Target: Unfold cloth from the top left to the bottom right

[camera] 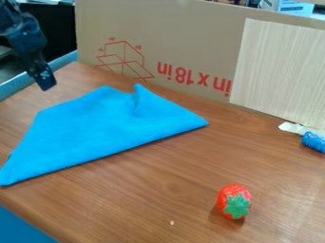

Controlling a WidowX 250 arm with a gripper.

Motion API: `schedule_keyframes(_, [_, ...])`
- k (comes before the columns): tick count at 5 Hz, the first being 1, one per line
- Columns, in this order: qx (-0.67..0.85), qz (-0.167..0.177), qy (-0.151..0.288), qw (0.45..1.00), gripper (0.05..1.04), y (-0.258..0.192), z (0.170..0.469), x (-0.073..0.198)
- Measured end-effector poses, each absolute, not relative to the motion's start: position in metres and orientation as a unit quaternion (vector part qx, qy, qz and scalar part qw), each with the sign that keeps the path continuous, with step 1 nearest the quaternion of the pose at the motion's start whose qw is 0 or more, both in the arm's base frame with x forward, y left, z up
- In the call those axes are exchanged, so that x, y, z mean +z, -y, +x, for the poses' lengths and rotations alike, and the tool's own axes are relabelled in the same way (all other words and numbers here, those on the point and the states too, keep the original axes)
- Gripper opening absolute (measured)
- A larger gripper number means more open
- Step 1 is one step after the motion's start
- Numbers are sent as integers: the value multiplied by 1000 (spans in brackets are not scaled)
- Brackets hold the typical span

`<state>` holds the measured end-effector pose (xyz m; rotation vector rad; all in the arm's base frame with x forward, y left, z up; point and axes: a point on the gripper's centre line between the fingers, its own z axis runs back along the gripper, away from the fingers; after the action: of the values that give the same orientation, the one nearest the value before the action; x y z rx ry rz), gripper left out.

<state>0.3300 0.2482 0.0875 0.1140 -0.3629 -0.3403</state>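
The black gripper (44, 81) hangs at the upper left, above the table's left part and apart from the cloth, up and to the left of it. A blue cloth (95, 130) lies folded on the wooden table, roughly a triangle with its long straight edge running from the lower left to the right. Its upper side is uneven, with a small raised peak and a crease near the top middle.
A red strawberry toy with a green top (234, 201) lies at the lower right. A cardboard panel (190, 28) stands along the back, with a pale wood-grain sheet (282, 71) on it. A blue roll (313, 142) lies at the right edge.
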Motion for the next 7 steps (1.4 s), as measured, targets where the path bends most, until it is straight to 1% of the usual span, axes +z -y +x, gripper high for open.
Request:
schedule_keyframes(1, [-169, 56, 167, 970, 1001, -245, 339, 68])
schedule_keyframes(2, [-166, 50, 157, 972, 1001, -242, 342, 57])
schedule_keyframes(5, [-161, 41, 150, 975, 999, -227, 353, 45])
schedule_keyframes(6, [-164, 53, 148, 974, 973, -224, 355, 41])
schedule_keyframes(7, [-158, 67, 143, 975, 702, -226, 356, 36])
